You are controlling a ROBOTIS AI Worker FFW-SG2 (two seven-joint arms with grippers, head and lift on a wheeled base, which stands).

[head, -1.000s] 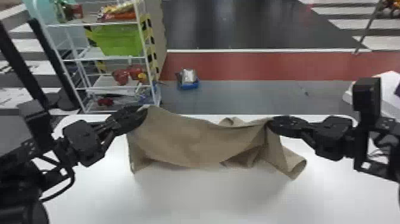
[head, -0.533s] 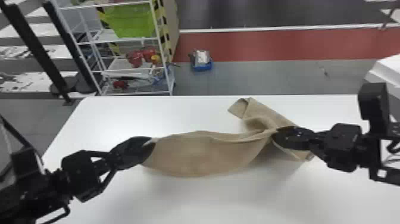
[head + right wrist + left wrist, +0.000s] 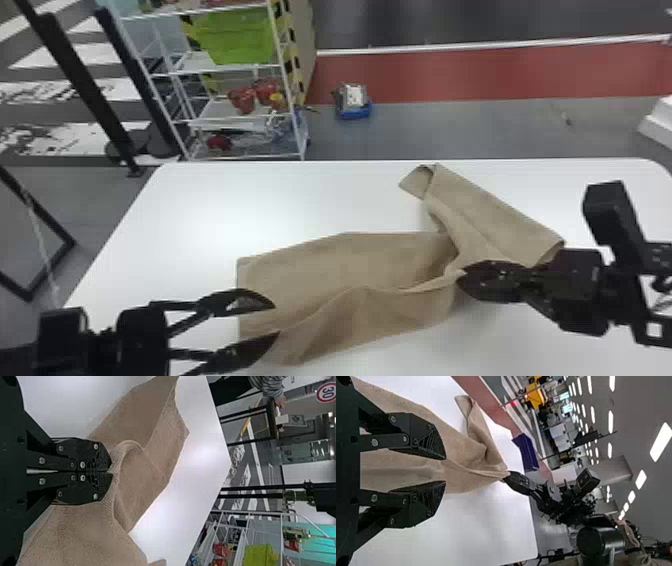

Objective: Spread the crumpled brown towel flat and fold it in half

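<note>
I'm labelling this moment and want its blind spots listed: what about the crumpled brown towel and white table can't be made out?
- Pinched part of the towel: right wrist view, hidden between the right gripper's closed fingers.
- Towel's underside: head view, hidden by its upper layers.
- Part of the towel: left wrist view, behind the left gripper.
- Table's near edge: head view, cut off by the bottom edge.

Head: white table (image 3: 210,200) viewed forward, down, from above | Left wrist: set close, aimed across table toward ceiling lights (image 3: 661,441) | Right wrist: set close, shelf rack (image 3: 212,111) shared with head
</note>
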